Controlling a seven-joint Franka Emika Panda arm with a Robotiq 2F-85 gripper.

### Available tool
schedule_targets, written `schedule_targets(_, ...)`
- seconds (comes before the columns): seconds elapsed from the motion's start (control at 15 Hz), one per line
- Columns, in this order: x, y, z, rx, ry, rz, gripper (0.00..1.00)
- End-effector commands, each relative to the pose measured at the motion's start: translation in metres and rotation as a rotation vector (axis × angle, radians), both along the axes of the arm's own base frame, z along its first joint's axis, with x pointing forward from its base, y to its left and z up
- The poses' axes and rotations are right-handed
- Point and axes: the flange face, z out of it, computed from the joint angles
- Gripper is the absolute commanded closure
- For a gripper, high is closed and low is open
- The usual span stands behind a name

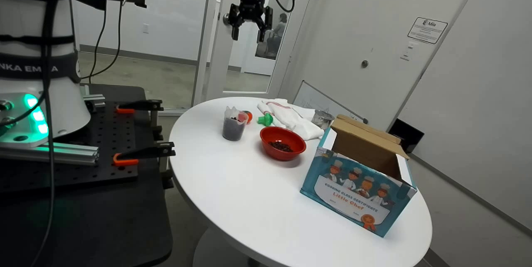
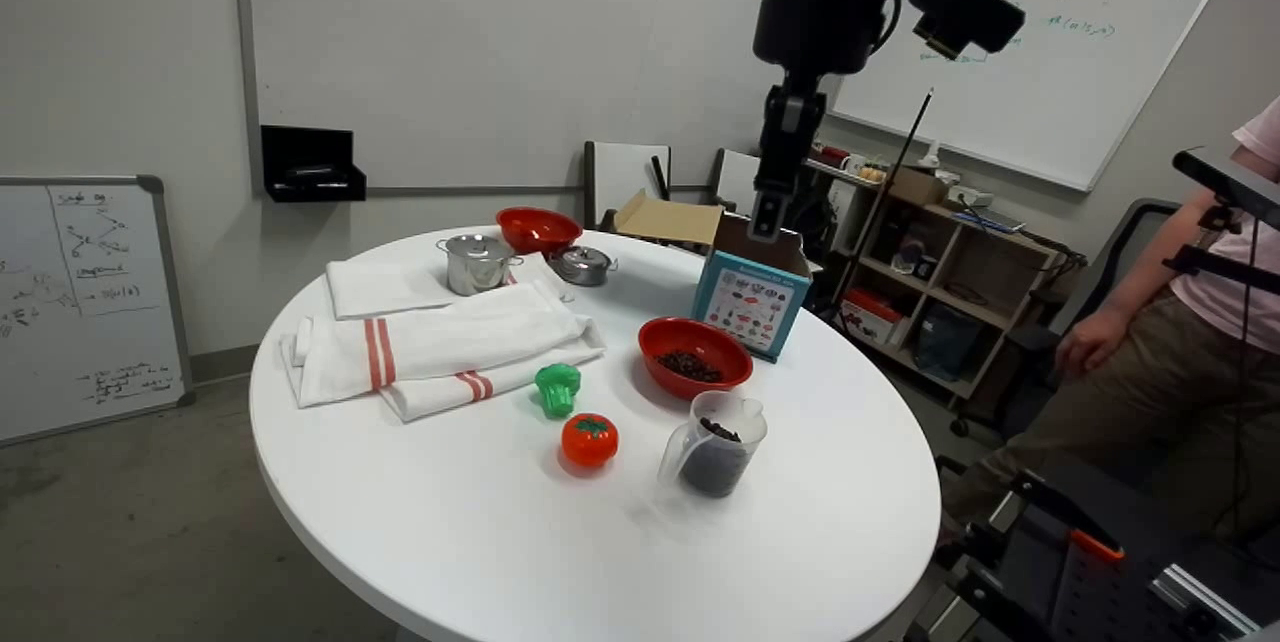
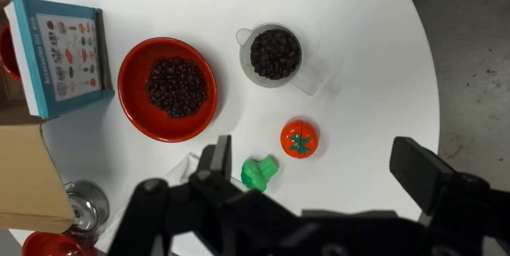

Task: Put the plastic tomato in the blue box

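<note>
The tool (image 1: 248, 35) is black, the bench (image 2: 480, 552) below it plain white. In the wrist view, between the tool's fingers (image 3: 416, 172), show a glossy red-orange plastic tomato (image 3: 291, 136) with a green leaf star and an all-green toy broccoli (image 3: 254, 174). Past the fingers come a red bowl (image 3: 133, 88) with very dark brown beans (image 3: 177, 88) and a translucent measuring jug (image 2: 712, 470), equally dark inside (greyer through its wall). Lower than the tool, the blue box (image 1: 361, 194) wears cartoon chefs (image 1: 367, 185) in white hats; the white towel (image 2: 480, 332) carries reddish stripes.
</note>
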Motion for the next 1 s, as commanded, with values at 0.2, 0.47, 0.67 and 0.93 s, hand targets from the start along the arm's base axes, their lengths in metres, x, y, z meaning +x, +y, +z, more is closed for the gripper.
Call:
schedule_targets(0.2,0.026,0.001,-0.024,-0.002,0.021,-0.079,0.00)
schedule_targets(0.47,0.029,0.002,-0.024,0.001,0.019,-0.085,0.00)
schedule_targets(0.67,0.034,0.005,-0.026,0.000,0.024,-0.088,0.00)
schedule_targets(0.93,0.036,0.010,-0.038,-0.002,0.040,-0.092,0.00)
